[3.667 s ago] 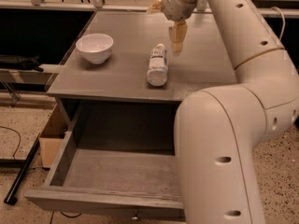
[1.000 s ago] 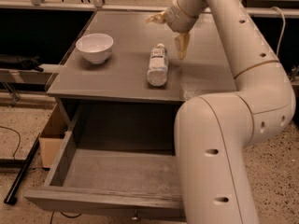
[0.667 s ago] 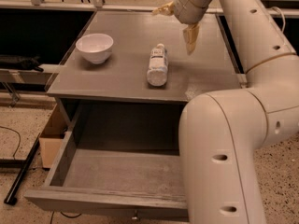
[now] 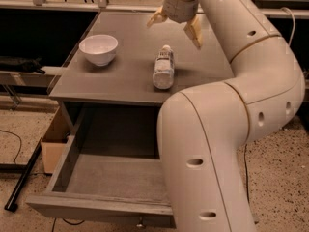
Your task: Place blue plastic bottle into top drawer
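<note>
The blue plastic bottle (image 4: 163, 67) lies on its side on the grey tabletop (image 4: 130, 47), cap pointing away from me, near the front edge. The top drawer (image 4: 104, 180) stands pulled open below the tabletop and holds nothing; its small knob (image 4: 140, 223) shows on the front panel. My gripper (image 4: 176, 27) hangs above the table just behind the bottle, open, with its two tan fingers (image 4: 194, 33) spread wide, and it holds nothing.
A white round bowl (image 4: 98, 49) sits on the left of the tabletop. My large cream arm (image 4: 227, 129) fills the right foreground and hides the drawer's right side. A cardboard box (image 4: 54, 144) and a black bar (image 4: 21, 180) lie on the floor at left.
The gripper has turned and has shifted left to sit behind the bottle. The bottle and bowl have not moved.
</note>
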Controlling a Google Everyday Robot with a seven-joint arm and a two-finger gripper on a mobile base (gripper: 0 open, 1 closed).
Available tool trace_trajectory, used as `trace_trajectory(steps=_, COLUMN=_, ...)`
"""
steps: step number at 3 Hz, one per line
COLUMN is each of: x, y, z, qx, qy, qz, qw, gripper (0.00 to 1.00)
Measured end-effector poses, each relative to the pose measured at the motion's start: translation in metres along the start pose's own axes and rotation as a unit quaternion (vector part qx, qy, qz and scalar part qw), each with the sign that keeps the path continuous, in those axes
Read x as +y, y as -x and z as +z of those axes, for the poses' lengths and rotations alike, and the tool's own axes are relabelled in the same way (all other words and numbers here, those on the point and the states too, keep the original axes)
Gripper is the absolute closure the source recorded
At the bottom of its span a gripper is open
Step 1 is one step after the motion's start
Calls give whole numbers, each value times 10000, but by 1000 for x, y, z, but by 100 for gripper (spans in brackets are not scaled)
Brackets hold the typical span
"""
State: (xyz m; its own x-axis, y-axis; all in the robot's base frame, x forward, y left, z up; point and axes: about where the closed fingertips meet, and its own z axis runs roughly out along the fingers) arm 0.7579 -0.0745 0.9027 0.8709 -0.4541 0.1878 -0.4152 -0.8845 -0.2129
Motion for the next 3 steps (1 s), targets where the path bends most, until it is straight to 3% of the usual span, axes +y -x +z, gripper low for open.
trace_trajectory(steps=1, x=-12, y=-9, z=9, qx=183, qy=-86, qz=-381, qw=9991, gripper=0)
trace_trajectory(steps=2, x=-11, y=-9, z=12, qx=193, qy=-68, qz=-342, qw=9992, gripper=0)
trace_trajectory(steps=3, x=-11, y=-2, z=9, qx=192, qy=-131, qz=-117, qw=9997, gripper=0)
